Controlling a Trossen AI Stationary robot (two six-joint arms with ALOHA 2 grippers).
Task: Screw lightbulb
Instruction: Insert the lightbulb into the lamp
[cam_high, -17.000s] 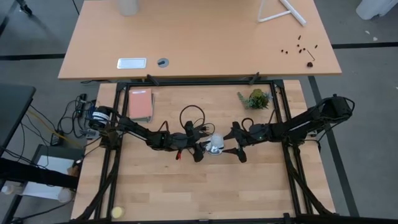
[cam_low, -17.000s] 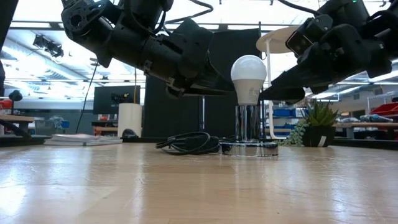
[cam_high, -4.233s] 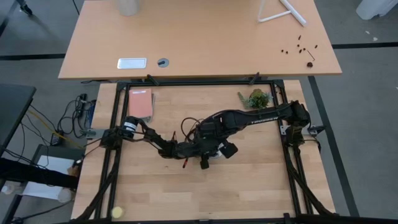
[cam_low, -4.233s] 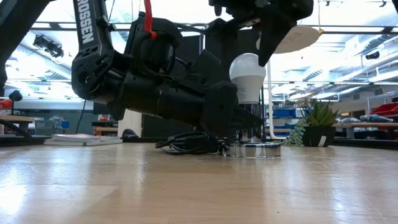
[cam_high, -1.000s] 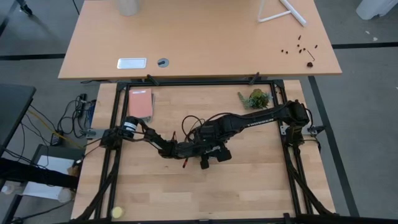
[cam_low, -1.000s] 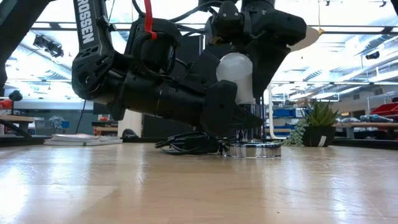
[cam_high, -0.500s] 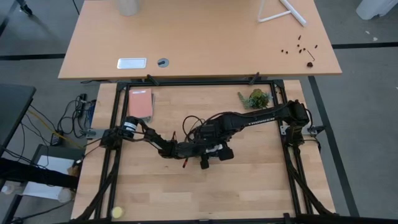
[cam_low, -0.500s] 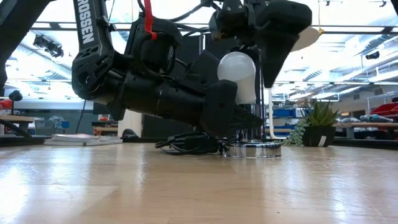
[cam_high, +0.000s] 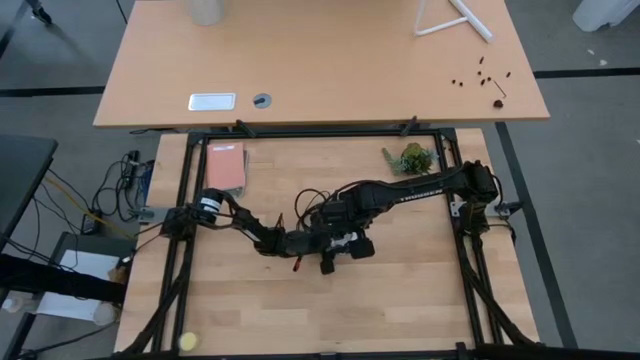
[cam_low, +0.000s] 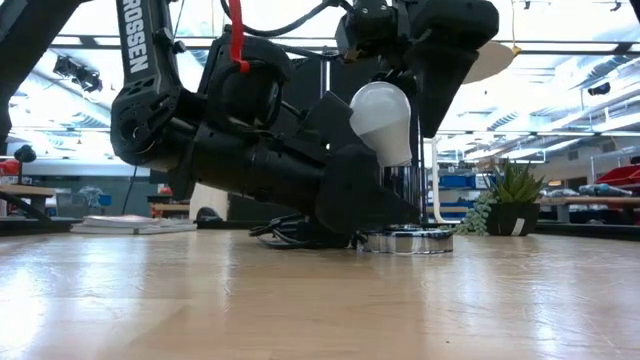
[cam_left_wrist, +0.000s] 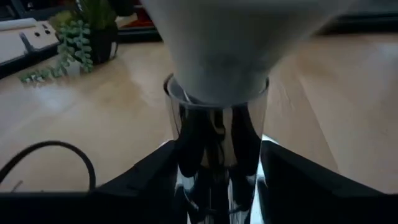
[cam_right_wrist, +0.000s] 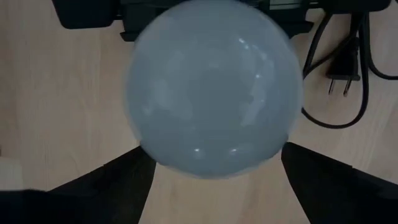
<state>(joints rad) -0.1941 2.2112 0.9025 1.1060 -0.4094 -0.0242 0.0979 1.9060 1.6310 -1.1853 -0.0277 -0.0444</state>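
The white lightbulb (cam_low: 382, 120) stands tilted on the chrome socket post (cam_low: 402, 195), which rises from a round base disc (cam_low: 405, 241) on the table's middle. My left gripper (cam_left_wrist: 217, 186) comes level from the table's left, low at the post. My right gripper (cam_right_wrist: 214, 186) comes down from above around the bulb's dome (cam_right_wrist: 214, 87). In the high view both grippers meet at the bulb (cam_high: 345, 240). My left gripper has the chrome post's lower part (cam_left_wrist: 217, 155) between its two fingers (cam_left_wrist: 155, 180), coming level from the table's left and lying across the post. The post stands on its base disc on the table. My right gripper has the bulb's wide dome (cam_low: 400, 110) between its two open fingers (cam_right_wrist: 106, 186), pointing down from above. The bulb sits tilted, its narrow end at the post's top.
A black cord with a plug (cam_right_wrist: 339, 84) lies coiled behind the socket (cam_low: 295, 230). A small potted plant (cam_high: 410, 158) stands at the far right, a pink book (cam_high: 226, 167) at the far left, and a yellow ball (cam_high: 188, 341) at the near left corner.
My right gripper has turned about the bulb above the post. The bulb, upright earlier, now leans with its dome toward the table's left. My left gripper has sunk slightly at the post.
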